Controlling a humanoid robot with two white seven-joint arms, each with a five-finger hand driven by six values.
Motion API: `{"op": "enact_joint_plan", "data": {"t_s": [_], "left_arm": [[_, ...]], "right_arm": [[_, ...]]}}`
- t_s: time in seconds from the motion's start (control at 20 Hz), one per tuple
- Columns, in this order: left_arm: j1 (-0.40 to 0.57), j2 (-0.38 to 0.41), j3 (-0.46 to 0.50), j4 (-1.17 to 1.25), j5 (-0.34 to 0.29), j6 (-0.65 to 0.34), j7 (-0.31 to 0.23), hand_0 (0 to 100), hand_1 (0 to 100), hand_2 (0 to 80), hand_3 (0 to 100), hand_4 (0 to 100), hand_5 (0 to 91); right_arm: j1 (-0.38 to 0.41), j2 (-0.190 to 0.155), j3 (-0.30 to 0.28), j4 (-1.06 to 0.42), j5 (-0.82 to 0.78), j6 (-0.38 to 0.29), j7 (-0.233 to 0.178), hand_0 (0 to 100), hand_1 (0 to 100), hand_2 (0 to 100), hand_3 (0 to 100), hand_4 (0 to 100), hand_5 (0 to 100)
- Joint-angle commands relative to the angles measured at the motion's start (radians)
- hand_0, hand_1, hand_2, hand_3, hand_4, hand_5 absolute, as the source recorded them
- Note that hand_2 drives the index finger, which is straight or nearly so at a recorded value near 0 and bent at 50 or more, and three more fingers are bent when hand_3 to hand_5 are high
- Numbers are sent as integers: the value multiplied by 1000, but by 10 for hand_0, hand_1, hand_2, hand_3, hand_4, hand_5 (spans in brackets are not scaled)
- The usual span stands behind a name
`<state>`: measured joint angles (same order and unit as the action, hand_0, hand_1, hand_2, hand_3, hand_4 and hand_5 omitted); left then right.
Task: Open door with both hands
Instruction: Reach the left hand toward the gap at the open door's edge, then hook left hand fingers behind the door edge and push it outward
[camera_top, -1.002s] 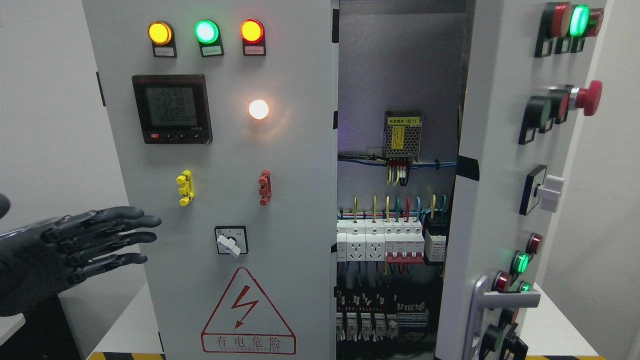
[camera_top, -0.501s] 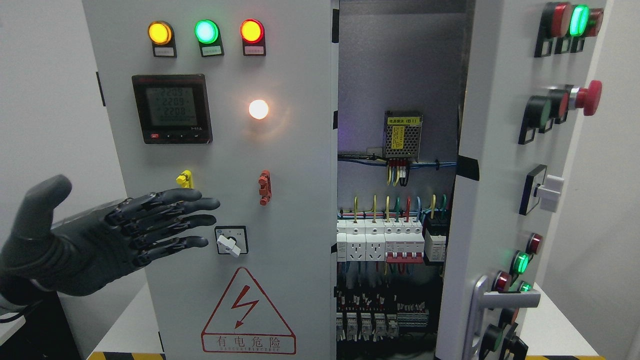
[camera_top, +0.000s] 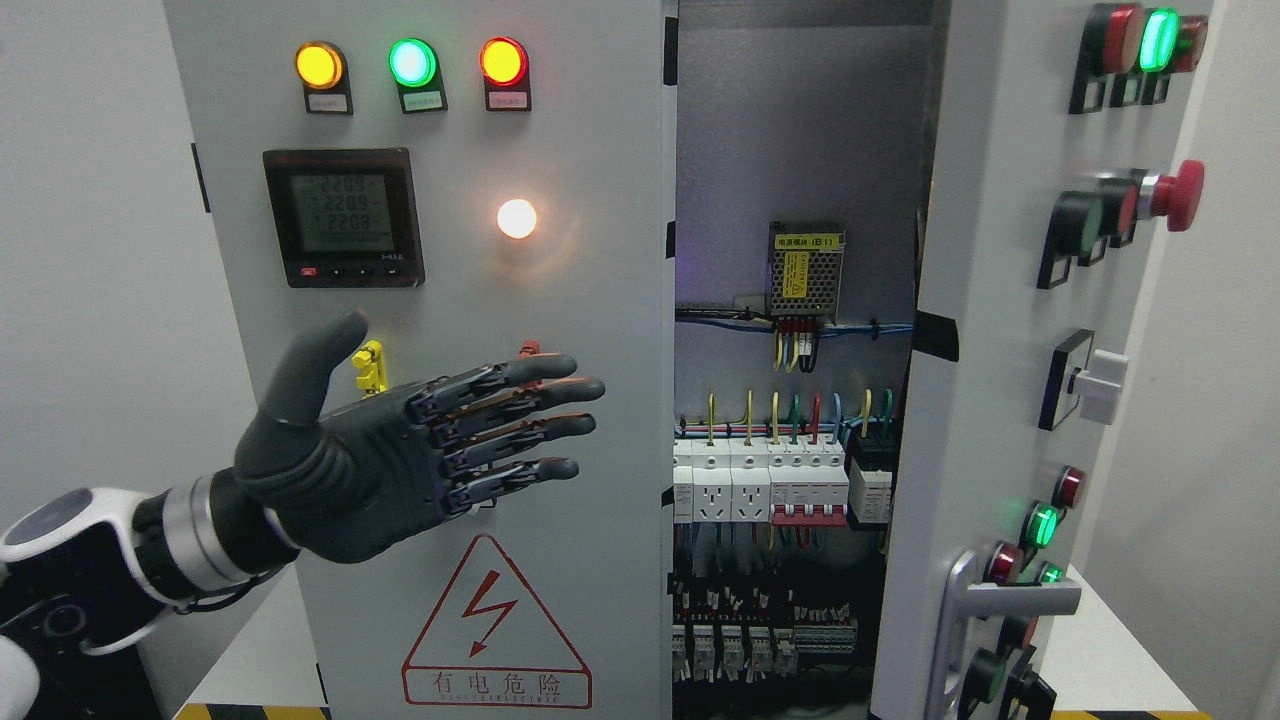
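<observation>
A grey electrical cabinet fills the head view. Its left door (camera_top: 600, 300) stands closed, carrying three lit lamps, a meter (camera_top: 343, 217) and a hazard triangle (camera_top: 497, 628). The right door (camera_top: 985, 330) is swung open toward me, with buttons and a silver handle (camera_top: 1000, 600) on its face. Between the doors, breakers and wiring (camera_top: 780, 480) show inside. My left hand (camera_top: 470, 430), dark grey, is held flat in front of the left door, fingers straight and pointing right, thumb up, holding nothing. Its fingertips (camera_top: 585, 387) are short of that door's right edge. My right arm is out of sight.
A red mushroom stop button (camera_top: 1178, 195) and a white rotary knob (camera_top: 1098, 385) stick out from the open door. The cabinet stands on a white table (camera_top: 1110, 660) with yellow-black striped tape (camera_top: 250, 712) at its front edge. White walls flank it.
My left hand has moved rightward and slightly up across the left door, from the picture's left edge to near the door's middle, now covering the rotary switch. Wrist and forearm have come into view.
</observation>
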<state>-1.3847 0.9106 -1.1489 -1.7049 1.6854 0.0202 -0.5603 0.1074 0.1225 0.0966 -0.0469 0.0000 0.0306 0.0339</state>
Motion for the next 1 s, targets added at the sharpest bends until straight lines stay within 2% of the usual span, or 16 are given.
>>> {"op": "enact_joint_plan", "data": {"t_s": [0.0, 0.1, 0.4, 0.65, 0.95], "left_arm": [[-201, -287, -343, 116, 100, 4, 13, 0, 0, 0, 0, 31, 0], [-267, -340, -380, 139, 131, 3, 36, 0, 0, 0, 0, 31, 0], [-275, -426, -382, 160, 134, 3, 103, 0, 0, 0, 0, 31, 0], [-277, -455, -379, 159, 134, 3, 154, 0, 0, 0, 0, 31, 0], [-277, -480, -374, 159, 135, 3, 163, 0, 0, 0, 0, 31, 0]], "right_arm": [[0, 0, 0, -1, 9, 0, 0, 107, 0, 0, 0, 0, 0], [0, 0, 0, 1, 9, 0, 0, 107, 0, 0, 0, 0, 0], [0, 0, 0, -1, 9, 0, 0, 107, 0, 0, 0, 0, 0], [0, 0, 0, -1, 9, 0, 0, 107, 0, 0, 0, 0, 0], [0, 0, 0, -1, 9, 0, 0, 107, 0, 0, 0, 0, 0]]}}
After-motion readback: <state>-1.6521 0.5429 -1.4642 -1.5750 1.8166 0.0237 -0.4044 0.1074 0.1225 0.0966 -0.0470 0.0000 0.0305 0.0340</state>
